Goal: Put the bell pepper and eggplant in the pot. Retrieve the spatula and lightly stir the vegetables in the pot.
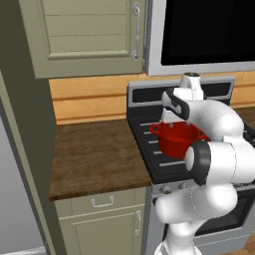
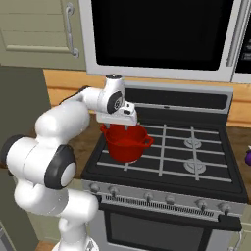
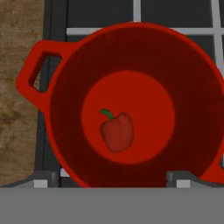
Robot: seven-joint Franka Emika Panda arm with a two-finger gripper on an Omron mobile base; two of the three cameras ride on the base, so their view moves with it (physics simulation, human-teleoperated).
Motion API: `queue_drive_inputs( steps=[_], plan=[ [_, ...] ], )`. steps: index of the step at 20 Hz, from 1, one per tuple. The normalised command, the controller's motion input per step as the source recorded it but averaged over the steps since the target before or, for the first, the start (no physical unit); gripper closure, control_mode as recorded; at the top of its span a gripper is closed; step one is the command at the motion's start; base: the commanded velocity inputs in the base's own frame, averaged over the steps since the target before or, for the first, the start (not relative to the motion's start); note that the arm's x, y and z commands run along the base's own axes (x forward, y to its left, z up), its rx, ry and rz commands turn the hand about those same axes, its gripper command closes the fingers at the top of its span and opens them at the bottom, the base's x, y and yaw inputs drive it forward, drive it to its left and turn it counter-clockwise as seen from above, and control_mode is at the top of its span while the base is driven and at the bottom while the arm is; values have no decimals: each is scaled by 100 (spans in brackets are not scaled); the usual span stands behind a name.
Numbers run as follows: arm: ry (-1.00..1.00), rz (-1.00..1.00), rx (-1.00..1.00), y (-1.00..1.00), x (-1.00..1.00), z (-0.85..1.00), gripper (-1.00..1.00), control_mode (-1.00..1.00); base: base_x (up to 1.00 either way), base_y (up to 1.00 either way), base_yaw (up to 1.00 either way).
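The gripper (image 2: 128, 125) hangs right over the round, deep, shiny red pot (image 2: 125, 142). Its two dark tips stand wide apart and hold nothing. The pot sits on the front left of the black stove (image 2: 196, 162). One small red bell pepper with a green stem (image 3: 116, 131) lies on the bottom of the pot, a bit left of the middle.

The pepper part looks done, so I think the eggplant comes next. A little shiny purple thing (image 2: 248, 157) peeks in at the far right edge of the right base view, beside the stove. It may be the eggplant, but too little shows to be sure. To do this well, the arm should lift straight up first, so it does not bump the pot rim. Then it can go across with the gripper wide.

Count: one pot, one pepper, one purple thing, and one brown wooden tabletop (image 1: 94, 154) left of the stove.
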Motion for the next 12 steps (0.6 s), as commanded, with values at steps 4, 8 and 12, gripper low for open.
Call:
queue_drive_inputs(
  steps=[4,8,12],
  plan=[
    [-17,0,-1,0,-77,50,-100,-100,0,0,0],
    [-22,0,-2,0,-89,53,-100,-100,0,0,0],
    [-18,0,-4,0,-96,63,-100,-100,0,0,0]
  ],
)
